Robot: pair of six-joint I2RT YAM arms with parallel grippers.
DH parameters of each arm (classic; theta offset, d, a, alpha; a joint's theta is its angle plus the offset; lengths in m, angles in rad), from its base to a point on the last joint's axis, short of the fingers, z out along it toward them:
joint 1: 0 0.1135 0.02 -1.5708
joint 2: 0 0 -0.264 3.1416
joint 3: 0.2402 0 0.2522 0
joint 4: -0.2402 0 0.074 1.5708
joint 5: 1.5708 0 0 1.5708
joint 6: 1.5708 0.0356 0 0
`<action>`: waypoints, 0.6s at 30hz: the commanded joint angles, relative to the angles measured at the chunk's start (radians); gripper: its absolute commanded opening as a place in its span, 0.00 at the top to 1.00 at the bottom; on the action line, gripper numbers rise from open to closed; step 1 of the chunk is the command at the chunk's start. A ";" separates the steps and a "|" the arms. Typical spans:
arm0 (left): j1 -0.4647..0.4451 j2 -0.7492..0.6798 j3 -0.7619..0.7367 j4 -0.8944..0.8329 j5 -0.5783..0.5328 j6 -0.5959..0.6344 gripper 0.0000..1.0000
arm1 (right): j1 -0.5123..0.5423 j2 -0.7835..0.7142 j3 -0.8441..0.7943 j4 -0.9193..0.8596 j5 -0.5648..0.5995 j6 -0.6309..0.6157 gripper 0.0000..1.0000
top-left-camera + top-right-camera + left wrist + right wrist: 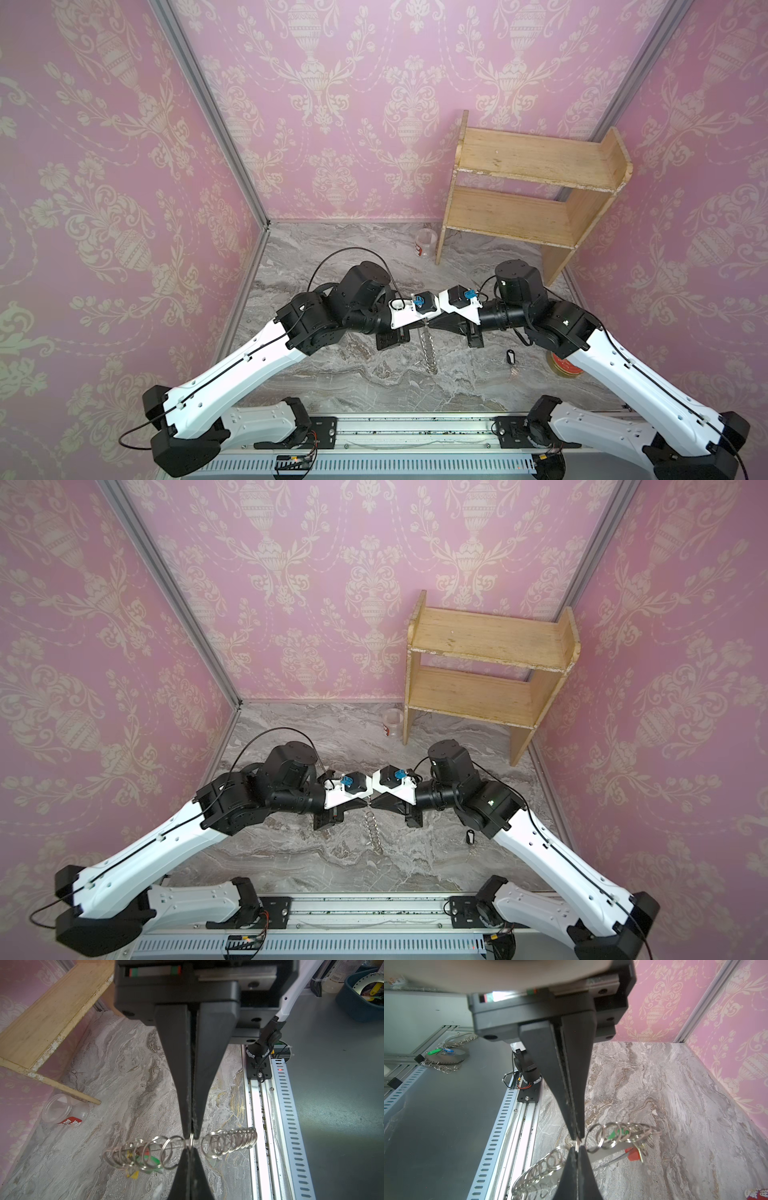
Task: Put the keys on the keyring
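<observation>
At centre, left fingers [176,1064] and right fingers [550,1074] pinch the keyring [429,349], chain running front-to-back

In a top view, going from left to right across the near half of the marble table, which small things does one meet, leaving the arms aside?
keyring chain → black fob → red-lidded tin

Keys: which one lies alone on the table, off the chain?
The black oval fob near the right arm; the green-, red- and yellow-tagged keys hang among the silvery chain rings.
</observation>
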 commanded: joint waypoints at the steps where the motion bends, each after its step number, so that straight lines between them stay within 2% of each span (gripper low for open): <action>1: 0.001 -0.007 0.038 0.030 0.036 0.016 1.00 | 0.004 -0.007 0.029 -0.001 -0.042 0.008 1.00; 7: 0.002 -0.039 0.003 0.087 -0.008 -0.021 0.99 | -0.025 -0.060 -0.043 0.156 -0.042 0.124 1.00; 14: 0.011 -0.094 -0.056 0.153 -0.040 -0.094 0.72 | -0.051 -0.085 -0.071 0.248 -0.037 0.198 1.00; 18: 0.025 -0.132 -0.105 0.217 -0.028 -0.155 0.63 | -0.056 -0.108 -0.096 0.321 -0.023 0.244 1.00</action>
